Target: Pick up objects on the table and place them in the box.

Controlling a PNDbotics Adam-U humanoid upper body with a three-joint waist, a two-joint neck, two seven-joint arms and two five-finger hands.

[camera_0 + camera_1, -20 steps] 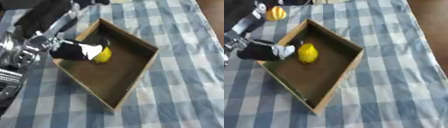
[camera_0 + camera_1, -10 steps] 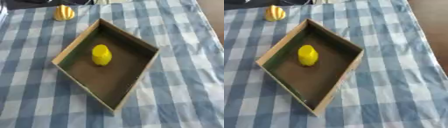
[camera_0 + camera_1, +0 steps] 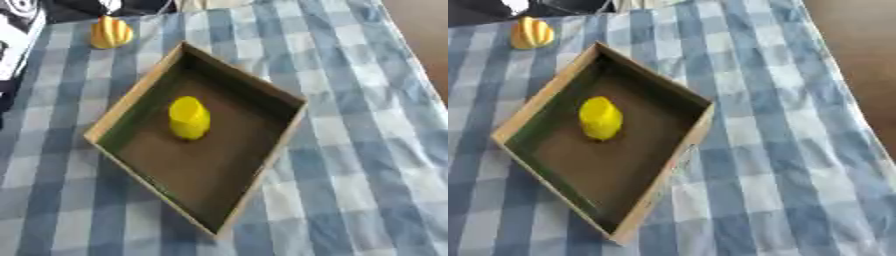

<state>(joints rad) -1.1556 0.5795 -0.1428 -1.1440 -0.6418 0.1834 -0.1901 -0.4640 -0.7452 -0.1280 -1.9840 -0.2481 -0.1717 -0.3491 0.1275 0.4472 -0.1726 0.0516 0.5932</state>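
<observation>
1. Yellow object [image 3: 188,118]: it lies on the floor of the box [image 3: 262,170], slightly toward the box's far-left side, clear of every wall. Judged from its position, this item is done.
2. Orange-yellow ribbed object [image 3: 111,32]: it sits on the checked tablecloth [image 3: 367,150] beyond the box's far-left corner, well apart from the box. This item is left to pick up and place.
3. No other loose object shows near the box, so one transfer appears to remain.
4. Hands: only part of one hand appears, at the left edge of the left eye view. The state of the fingers cannot be told; nothing is seen held.
5. A black-and-white form [image 3: 19,30] at the view's left edge, left of the box, is part of the robot's own arm and hand.
</observation>
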